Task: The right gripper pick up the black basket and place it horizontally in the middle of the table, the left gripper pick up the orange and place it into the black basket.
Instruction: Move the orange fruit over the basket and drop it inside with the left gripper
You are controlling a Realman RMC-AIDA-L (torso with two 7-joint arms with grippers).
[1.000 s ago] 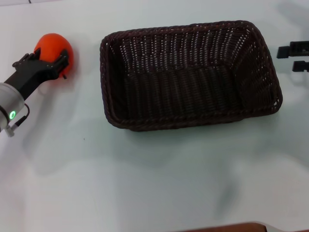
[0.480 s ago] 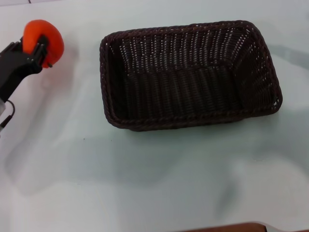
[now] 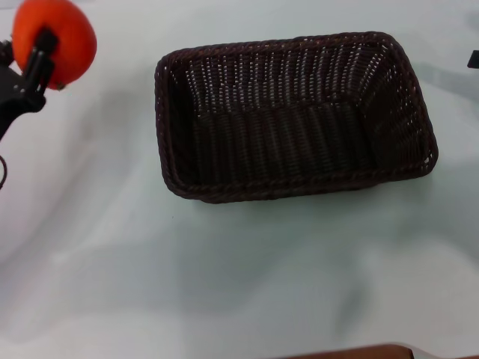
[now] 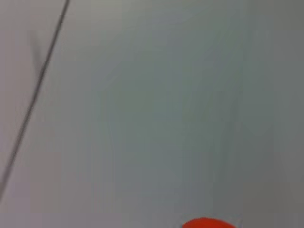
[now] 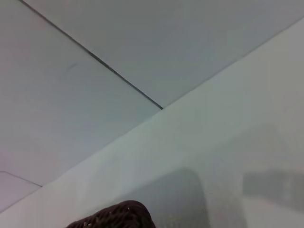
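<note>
The black basket (image 3: 292, 112) lies lengthwise across the middle of the table (image 3: 224, 284), empty. My left gripper (image 3: 41, 46) is at the far left, shut on the orange (image 3: 63, 37), and holds it lifted above the table, well left of the basket. The orange's edge also shows in the left wrist view (image 4: 206, 223). Of my right gripper only a small black tip (image 3: 474, 58) shows at the right edge of the head view, apart from the basket. A corner of the basket's rim shows in the right wrist view (image 5: 116, 216).
A brown strip (image 3: 359, 351) shows along the table's front edge. A dark seam line (image 5: 90, 54) runs across the surface beyond the table.
My left gripper has risen with the orange, lifting it off the table and up toward the far left. My right gripper has drawn back to the right, almost out of view.
</note>
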